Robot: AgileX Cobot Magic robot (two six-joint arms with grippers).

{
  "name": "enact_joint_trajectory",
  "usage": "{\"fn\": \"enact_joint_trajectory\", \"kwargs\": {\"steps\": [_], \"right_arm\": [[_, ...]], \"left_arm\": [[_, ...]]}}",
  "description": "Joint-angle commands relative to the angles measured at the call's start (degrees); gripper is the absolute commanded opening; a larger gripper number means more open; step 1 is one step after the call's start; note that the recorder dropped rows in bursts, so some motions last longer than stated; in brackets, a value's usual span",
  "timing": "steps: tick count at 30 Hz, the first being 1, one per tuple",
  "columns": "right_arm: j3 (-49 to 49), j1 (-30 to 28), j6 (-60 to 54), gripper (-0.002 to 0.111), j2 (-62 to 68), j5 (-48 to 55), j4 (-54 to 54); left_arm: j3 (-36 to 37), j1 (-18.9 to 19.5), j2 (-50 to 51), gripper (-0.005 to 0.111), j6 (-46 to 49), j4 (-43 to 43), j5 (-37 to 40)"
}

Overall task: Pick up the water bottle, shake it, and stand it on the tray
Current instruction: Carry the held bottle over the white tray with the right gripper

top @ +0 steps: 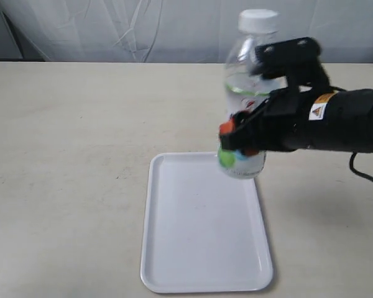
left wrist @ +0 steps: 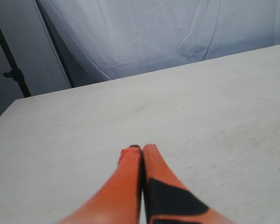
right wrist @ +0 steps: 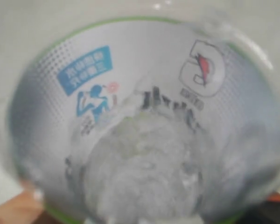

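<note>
The water bottle, clear with a white cap and a white-green label, is held upright in the air above the far right corner of the white tray. My right gripper is shut on its lower body, orange fingertips at the label. In the right wrist view the bottle fills the frame from very close, with blue and dark label print showing through the plastic. My left gripper is shut with nothing in it, hovering over bare table, and does not show in the exterior view.
The tray lies flat on a beige table with nothing on it. A white cloth backdrop hangs behind the table's far edge. A black cable trails from the right arm.
</note>
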Motion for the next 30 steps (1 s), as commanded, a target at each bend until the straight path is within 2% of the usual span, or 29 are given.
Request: {"fn": "enact_joint_trajectory", "kwargs": {"steps": [1,3,7,11,14,21,26,30], "right_arm": [[-3.13,2.68,4.42,-0.001,-1.75,1.62,-8.1],[-5.64,5.1,4.22,-0.001,-5.25,2.57,-9.11],[-6.69,7.06,4.22,-0.001,-9.52,-1.74,-9.11],[-2.38,7.06,4.35,-0.001,-4.19,5.53,-8.09],[-2.19,7.06,4.35,-0.001,-2.87,6.94,-8.09],[-12.93,7.06,4.35,-0.001,-12.11,2.24,-9.65],[-7.3,7.06,5.0,-0.001,-5.78,7.75,-6.47],[-4.5,7.06,4.86,-0.001,-1.94,7.58,-5.49]], "left_arm": [[0.21,-0.14,-0.26,0.0,-0.16,-0.23,-0.78],[0.21,-0.14,-0.26,0.0,-0.16,-0.23,-0.78],[0.21,-0.14,-0.26,0.0,-0.16,-0.23,-0.78],[0.21,-0.14,-0.26,0.0,-0.16,-0.23,-0.78],[0.21,-0.14,-0.26,0.0,-0.16,-0.23,-0.78],[0.21,-0.14,-0.26,0.0,-0.16,-0.23,-0.78],[0.21,-0.14,-0.26,0.0,-0.16,-0.23,-0.78],[0.21,-0.14,-0.26,0.0,-0.26,-0.23,-0.77]]}}
